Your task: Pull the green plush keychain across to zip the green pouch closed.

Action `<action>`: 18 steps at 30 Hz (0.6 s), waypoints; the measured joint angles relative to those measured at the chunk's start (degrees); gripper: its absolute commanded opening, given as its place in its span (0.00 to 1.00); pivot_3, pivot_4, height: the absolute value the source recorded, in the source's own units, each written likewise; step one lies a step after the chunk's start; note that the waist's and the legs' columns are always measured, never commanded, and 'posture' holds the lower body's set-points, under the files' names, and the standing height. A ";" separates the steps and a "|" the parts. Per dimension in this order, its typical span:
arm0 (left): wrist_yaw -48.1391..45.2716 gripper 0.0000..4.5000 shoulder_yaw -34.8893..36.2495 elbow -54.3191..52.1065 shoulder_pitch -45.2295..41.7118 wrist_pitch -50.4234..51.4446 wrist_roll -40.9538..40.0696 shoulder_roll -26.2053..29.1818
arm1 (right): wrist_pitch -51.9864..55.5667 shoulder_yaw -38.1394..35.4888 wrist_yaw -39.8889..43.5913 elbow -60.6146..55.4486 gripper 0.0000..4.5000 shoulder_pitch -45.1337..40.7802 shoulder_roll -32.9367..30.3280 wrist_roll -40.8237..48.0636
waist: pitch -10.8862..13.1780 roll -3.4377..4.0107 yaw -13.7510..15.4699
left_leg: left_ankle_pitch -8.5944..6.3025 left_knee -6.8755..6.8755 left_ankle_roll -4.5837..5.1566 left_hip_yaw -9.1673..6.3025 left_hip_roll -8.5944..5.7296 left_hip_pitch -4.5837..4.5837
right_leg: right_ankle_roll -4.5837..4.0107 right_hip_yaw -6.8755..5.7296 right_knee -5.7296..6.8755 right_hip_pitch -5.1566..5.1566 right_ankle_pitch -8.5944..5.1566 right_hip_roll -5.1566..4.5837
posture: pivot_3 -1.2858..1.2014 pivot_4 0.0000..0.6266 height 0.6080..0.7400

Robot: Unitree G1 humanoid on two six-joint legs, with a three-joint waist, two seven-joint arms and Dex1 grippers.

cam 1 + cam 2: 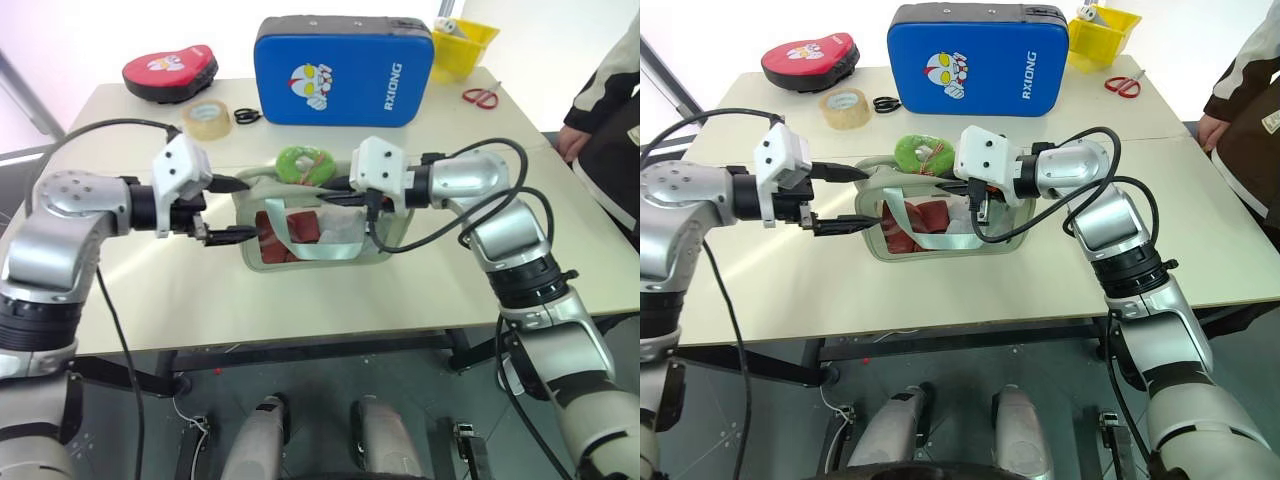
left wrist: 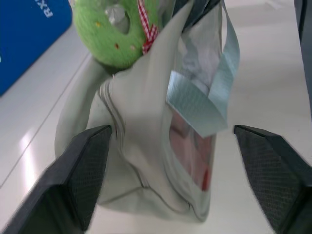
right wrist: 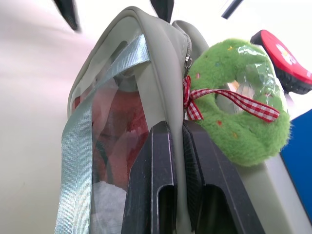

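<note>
My pale sage-green fabric pouch [image 1: 318, 232] shows red through its clear window; at its twelve o'clock the lime-green plush keychain [image 1: 303, 163] wears a red-and-white gingham ribbon [image 3: 229, 100]. My fingers [image 3: 157, 185] are black.

My two head cams look forward and down over the tabletop [image 1: 300, 300], so both catch the same spread. The left wrist cam sits right up close to one end of the green pouch [image 2: 146, 146]; my right wrist cam faces the pouch's other end, equally close, with the green plush keychain [image 3: 243, 131] beside.
</note>
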 measured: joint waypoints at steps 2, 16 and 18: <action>0.13 0.39 -0.16 0.78 -0.44 -0.48 0.23 -0.27 | 0.00 0.00 0.08 0.00 0.00 -0.02 0.02 0.00 | 0.00 0.00 -0.02 | 0.00 0.00 0.00 0.00 0.00 0.00 | 0.00 0.00 0.00 0.00 0.00 0.00 | 0.52 0.24 1.00; 0.91 0.00 -1.36 2.75 -1.02 -4.41 2.96 -0.51 | 7.78 -1.42 0.48 -1.08 0.34 -0.61 0.77 3.82 | 0.00 0.00 -0.02 | 0.00 0.00 0.00 0.00 0.00 0.00 | 0.00 0.00 0.00 -0.01 0.00 0.00 | 0.52 0.24 1.00; 0.91 0.00 -1.36 2.93 -1.02 -4.62 3.16 -0.50 | 10.55 -2.54 0.53 -1.08 0.56 -2.21 0.76 5.47 | 0.00 0.00 -0.03 | 0.00 -0.01 0.00 0.00 0.00 0.00 | 0.00 0.00 0.00 -0.01 0.00 0.00 | 0.52 0.24 1.00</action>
